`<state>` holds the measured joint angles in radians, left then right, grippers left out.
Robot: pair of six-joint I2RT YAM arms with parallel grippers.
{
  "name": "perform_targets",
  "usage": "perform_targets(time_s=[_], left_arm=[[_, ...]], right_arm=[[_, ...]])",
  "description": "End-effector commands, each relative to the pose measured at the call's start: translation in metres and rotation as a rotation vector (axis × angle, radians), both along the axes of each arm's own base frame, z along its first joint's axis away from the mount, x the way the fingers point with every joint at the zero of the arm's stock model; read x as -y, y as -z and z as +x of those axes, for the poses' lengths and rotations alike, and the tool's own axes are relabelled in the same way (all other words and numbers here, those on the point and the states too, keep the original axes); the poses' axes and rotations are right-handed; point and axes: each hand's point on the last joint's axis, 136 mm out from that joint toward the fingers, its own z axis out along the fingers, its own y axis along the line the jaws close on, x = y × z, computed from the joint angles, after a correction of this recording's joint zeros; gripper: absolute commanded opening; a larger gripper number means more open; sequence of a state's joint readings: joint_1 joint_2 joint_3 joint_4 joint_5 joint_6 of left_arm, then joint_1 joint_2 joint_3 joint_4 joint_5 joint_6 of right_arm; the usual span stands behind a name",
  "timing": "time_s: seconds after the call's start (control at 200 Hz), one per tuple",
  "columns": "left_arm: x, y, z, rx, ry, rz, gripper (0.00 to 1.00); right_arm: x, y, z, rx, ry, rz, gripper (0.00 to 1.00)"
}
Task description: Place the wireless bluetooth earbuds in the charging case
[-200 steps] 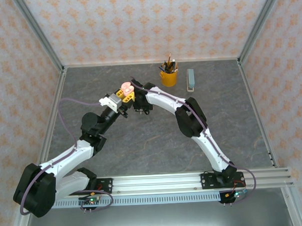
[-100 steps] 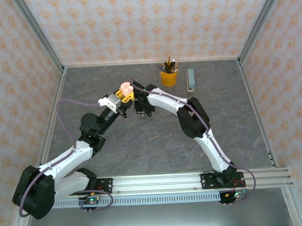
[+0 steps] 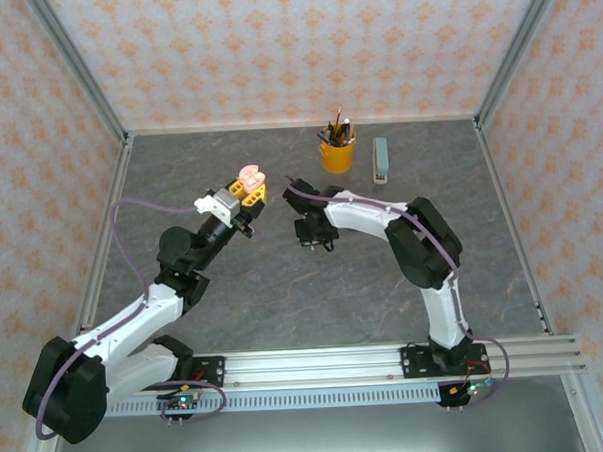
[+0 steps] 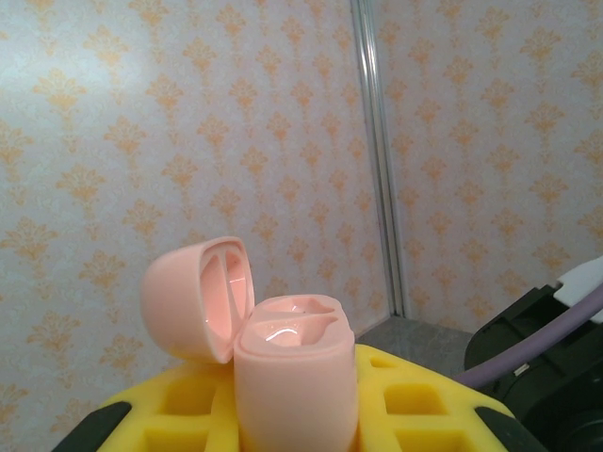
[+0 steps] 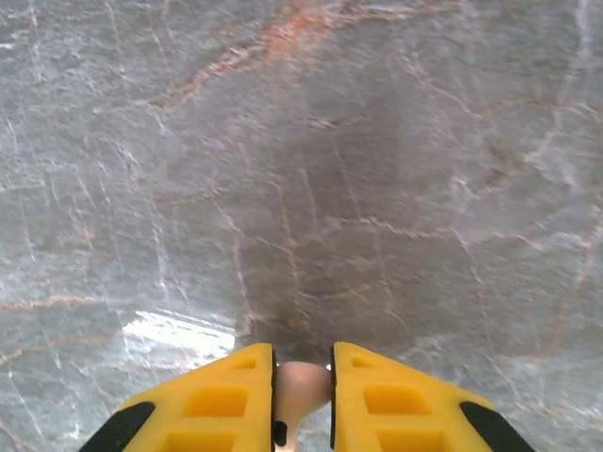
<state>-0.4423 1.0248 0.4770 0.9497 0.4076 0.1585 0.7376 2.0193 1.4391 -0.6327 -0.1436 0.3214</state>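
Over the last second the right gripper [image 3: 312, 234] had drawn back from the left gripper [image 3: 246, 191], swinging right and toward the near side. It hung low over the bare grey table [image 5: 377, 141], well apart from the case [image 4: 294, 372].

Its yellow fingers had narrowed to a slim gap and pinched a small pale pink earbud [image 5: 300, 386] between them.

The left gripper was clamped tight on the pink case and held it up off the table at far centre-left. The lid [image 4: 198, 297] was flipped open, and the sockets faced up. Whether a bud already sat inside could not be told.

So this earbud was probably still to go in. The right arm would need to carry it back and line it up over a socket.
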Motion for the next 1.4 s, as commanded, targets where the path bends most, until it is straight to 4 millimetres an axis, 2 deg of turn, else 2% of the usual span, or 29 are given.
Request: perform_targets(time_s=[0.0, 0.205, 0.405, 0.495, 0.596, 0.646, 0.871, 1.001, 1.391], left_arm=[[-0.006, -0.011, -0.003, 0.022, -0.013, -0.004, 0.0], [-0.007, -0.01, -0.004, 0.015, -0.016, -0.001, 0.0], [-0.006, -0.01, -0.003, 0.011, -0.015, -0.003, 0.0], [-0.006, -0.009, -0.003, 0.008, -0.013, -0.003, 0.0], [-0.006, -0.009, -0.003, 0.008, -0.011, -0.005, 0.0], [-0.006, -0.009, -0.003, 0.007, -0.01, -0.006, 0.0], [-0.006, -0.009, -0.003, 0.01, -0.012, -0.003, 0.0], [-0.005, -0.008, -0.002, 0.009, -0.012, -0.001, 0.0], [-0.004, -0.006, -0.001, 0.006, -0.008, -0.002, 0.0]], right_arm=[[-0.005, -0.017, 0.001, 0.056, -0.08, 0.045, 0.18], [0.011, -0.005, -0.019, -0.024, -0.161, -0.033, 0.18], [0.017, 0.007, -0.031, -0.086, -0.192, -0.062, 0.2], [0.018, 0.008, -0.033, -0.097, -0.187, -0.067, 0.29], [0.019, 0.003, -0.034, -0.104, -0.155, -0.061, 0.46], [0.018, 0.0, -0.035, -0.106, -0.123, -0.054, 0.49], [0.019, -0.013, -0.036, -0.07, 0.057, -0.049, 0.5], [0.009, -0.017, -0.038, -0.046, 0.042, -0.042, 0.5], [0.007, -0.006, -0.037, -0.057, -0.014, -0.065, 0.47]])
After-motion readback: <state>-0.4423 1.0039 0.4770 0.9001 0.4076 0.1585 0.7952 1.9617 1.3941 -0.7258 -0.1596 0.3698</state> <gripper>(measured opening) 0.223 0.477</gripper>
